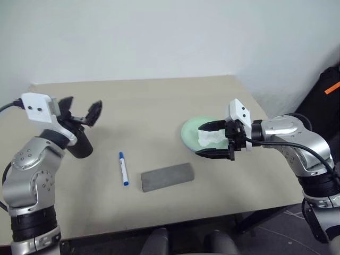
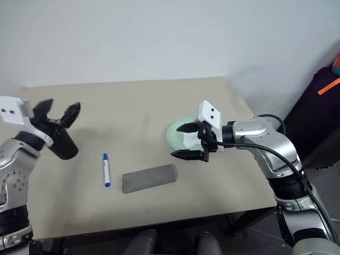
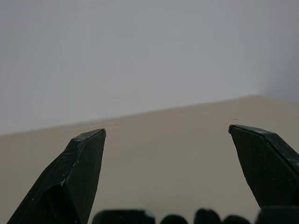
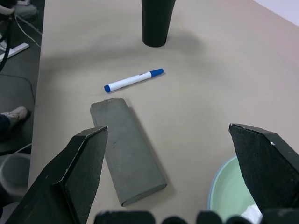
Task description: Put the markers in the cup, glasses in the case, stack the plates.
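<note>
Table (image 1: 159, 101): a beige tabletop set against a plain white wall, seen from above and behind the robot's two arms.

Left gripper (image 1: 81, 110): raised above the table's left side, its two black fingers spread wide apart with nothing between them; in the left wrist view the fingertips (image 3: 88, 144) frame bare tabletop and wall.

Cup (image 1: 79, 144): a matte black tapered cup standing just below the left gripper, partly hidden by the wrist (whether anything is inside it cannot be told).

Blue-capped marker (image 1: 123, 168): a slim white marker with a blue cap, lying flat on the table between the cup and the case, apart from both.

Case (image 1: 167, 177): a grey oblong felt-like glasses case, lid closed, lying flat near the table's front edge, just to the right of the marker.

Right gripper (image 1: 213, 139): pointing leftward over the plates, fingers spread wide, one above and one below the white tissue as seen from the head camera; whether they touch it cannot be told.

Plates (image 1: 192, 133): a mint green plate with a light blue rim showing beneath it in the right wrist view, on the table's right side.

Tissue (image 1: 211, 136): crumpled white, resting on the green plate.
</note>
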`<state>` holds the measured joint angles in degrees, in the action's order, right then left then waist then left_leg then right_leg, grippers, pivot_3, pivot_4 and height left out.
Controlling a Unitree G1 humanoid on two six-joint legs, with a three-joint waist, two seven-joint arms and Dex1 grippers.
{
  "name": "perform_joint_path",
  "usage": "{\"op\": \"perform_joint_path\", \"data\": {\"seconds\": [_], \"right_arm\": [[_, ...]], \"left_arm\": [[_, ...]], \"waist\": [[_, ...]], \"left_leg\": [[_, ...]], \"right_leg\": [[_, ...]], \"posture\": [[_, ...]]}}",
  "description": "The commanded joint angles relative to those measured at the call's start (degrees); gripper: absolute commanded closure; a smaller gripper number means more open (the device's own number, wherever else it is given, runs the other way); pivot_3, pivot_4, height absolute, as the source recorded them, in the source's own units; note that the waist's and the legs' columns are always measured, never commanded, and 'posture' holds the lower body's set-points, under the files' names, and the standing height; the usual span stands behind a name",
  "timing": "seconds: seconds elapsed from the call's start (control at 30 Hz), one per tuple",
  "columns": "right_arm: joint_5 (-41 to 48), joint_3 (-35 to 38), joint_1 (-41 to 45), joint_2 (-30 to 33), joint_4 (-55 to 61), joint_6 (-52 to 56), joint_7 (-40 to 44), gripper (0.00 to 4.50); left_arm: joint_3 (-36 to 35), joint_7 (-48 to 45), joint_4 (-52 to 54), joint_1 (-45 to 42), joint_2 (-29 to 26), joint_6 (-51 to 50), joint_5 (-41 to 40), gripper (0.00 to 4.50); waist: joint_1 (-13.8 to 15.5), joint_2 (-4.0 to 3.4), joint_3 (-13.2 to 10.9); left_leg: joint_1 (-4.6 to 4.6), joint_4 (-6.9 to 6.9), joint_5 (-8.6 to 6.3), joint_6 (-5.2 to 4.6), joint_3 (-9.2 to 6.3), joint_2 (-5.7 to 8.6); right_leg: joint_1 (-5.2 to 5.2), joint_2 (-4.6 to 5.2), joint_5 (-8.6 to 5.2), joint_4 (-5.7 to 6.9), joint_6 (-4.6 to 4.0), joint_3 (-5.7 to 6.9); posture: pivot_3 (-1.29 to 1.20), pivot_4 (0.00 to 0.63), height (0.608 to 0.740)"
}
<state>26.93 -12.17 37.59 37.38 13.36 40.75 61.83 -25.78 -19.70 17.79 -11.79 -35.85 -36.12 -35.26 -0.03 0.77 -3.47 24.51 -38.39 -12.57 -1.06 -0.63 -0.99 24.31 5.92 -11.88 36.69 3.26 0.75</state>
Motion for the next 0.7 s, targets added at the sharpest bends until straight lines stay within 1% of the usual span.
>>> {"op": "perform_joint_path", "data": {"seconds": [0.03,0.07,0.13,0.23,0.33,0.4,0.47,0.57,0.63,0.7], "right_arm": [[0.6,1.2,0.8,0.1,1.4,0.0,-0.1,0.00],[0.6,1.2,0.9,0.0,1.3,0.0,0.0,0.00],[0.5,1.0,1.0,-0.2,1.1,-0.1,0.0,0.00],[0.4,0.9,1.1,-0.4,1.0,-0.1,0.0,0.00],[0.6,0.8,1.1,-0.4,1.0,0.0,0.2,0.00],[0.5,0.8,1.0,-0.4,1.0,0.1,0.3,0.00],[0.5,0.8,1.0,-0.4,1.1,0.2,0.3,0.00],[0.6,0.9,1.0,-0.3,1.2,0.4,0.3,0.00],[0.6,1.0,0.9,-0.2,1.3,0.5,0.3,0.00],[0.6,1.1,0.9,-0.1,1.4,0.6,0.3,0.00]], "left_arm": [[0.7,5.8,8.3,0.3,1.0,-9.7,-4.6,0.01],[0.3,8.7,9.5,-0.3,2.4,-12.5,-5.8,0.01],[1.7,13.5,11.3,-1.3,3.2,-16.4,-3.9,0.01],[2.3,15.8,12.2,-2.2,4.6,-16.1,-2.1,0.01],[0.8,19.2,12.3,-4.9,10.0,-14.3,-4.3,0.01],[0.3,21.1,12.5,-6.9,14.6,-12.8,-6.3,0.01],[-0.9,24.2,12.4,-8.2,19.0,-13.8,-9.4,0.01],[-1.3,27.8,12.5,-9.8,23.3,-14.5,-12.8,0.01],[-0.6,28.9,13.6,-10.6,24.4,-14.4,-14.3,0.01],[0.9,30.2,14.1,-10.4,23.0,-15.5,-12.9,0.01]], "waist": [[0.1,0.00,0.0],[0.1,0.00,0.0],[0.3,0.05,0.0],[0.3,0.07,0.0],[0.4,0.08,0.0],[0.4,0.16,0.0],[0.4,0.19,0.1],[0.3,0.20,0.1],[0.3,0.21,0.1],[0.3,0.22,0.1]], "left_leg": [[0.00,0.00,0.00,-0.01,0.00,0.00],[0.00,0.00,0.01,-0.01,-0.01,0.00],[0.00,-0.02,0.02,-0.03,-0.02,0.01],[0.00,-0.03,0.12,-0.20,-0.02,0.01],[0.00,-0.03,0.12,-0.20,-0.03,0.02],[0.00,-0.05,0.13,-0.21,-0.05,0.03],[0.00,-0.10,0.12,-0.21,-0.05,0.04],[-0.01,-0.14,0.13,-0.22,-0.06,0.04],[0.00,-0.14,0.13,-0.23,-0.07,0.04],[0.00,-0.15,0.14,-0.24,-0.07,0.04]], "right_leg": [[0.00,0.00,0.00,0.00,0.00,0.00],[-0.01,0.00,0.00,-0.01,0.01,0.00],[-0.03,-0.01,0.00,-0.01,0.01,0.00],[-0.04,-0.03,0.00,0.00,0.01,0.00],[-0.05,-0.03,0.00,-0.01,0.00,-0.01],[-0.08,-0.03,0.00,-0.02,0.00,-0.01],[-0.13,-0.02,0.00,-0.02,0.00,-0.01],[-0.14,-0.03,0.00,-0.02,0.00,-0.02],[-0.13,-0.04,0.01,-0.01,-0.01,-0.03],[-0.14,-0.04,0.01,-0.01,-0.02,-0.03]], "posture": [[0.00,0.000,0.704],[0.00,0.000,0.704],[0.00,0.000,0.704],[0.00,0.000,0.704],[0.00,0.000,0.704],[0.00,0.000,0.704],[0.00,0.000,0.704],[0.00,0.000,0.704],[0.00,0.000,0.704],[0.00,0.000,0.704]]}}
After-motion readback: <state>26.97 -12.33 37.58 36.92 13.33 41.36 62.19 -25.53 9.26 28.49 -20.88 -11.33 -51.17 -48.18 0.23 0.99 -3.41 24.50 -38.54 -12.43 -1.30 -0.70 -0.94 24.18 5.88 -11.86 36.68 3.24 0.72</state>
